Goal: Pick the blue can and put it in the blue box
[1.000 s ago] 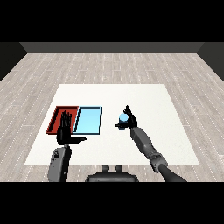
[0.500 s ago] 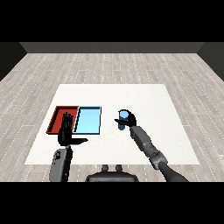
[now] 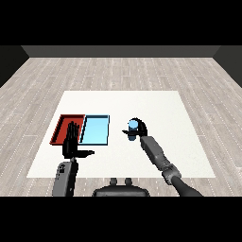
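**Blue can in the right hand, blue tray waiting to its left**

Nearest of all, the left hand (image 3: 72, 142) stands over the table's near-left part with its fingers straight and apart and the thumb stuck out sideways; it holds nothing. It hangs right at the near edge of the red tray (image 3: 60, 127) and partly covers it.

A little farther, the right hand (image 3: 140, 132) is curled round the blue can (image 3: 133, 125), which stands upright with its pale top showing — whether it rests on the white table (image 3: 170, 113) or is just clear of it I cannot tell.

The can looks a small, stiff cylinder, probably light, and its smooth rounded wall may well be slippery. I judge the side wall, about mid-height, the best place to take it, as the hand does now, so it stays upright.

The light blue tray (image 3: 95, 130) lies near, to the can's left, touching the red tray's side. Nothing stands between can and tray — only the low rim must be cleared. The left hand sits close to that corner and could crowd the placing.
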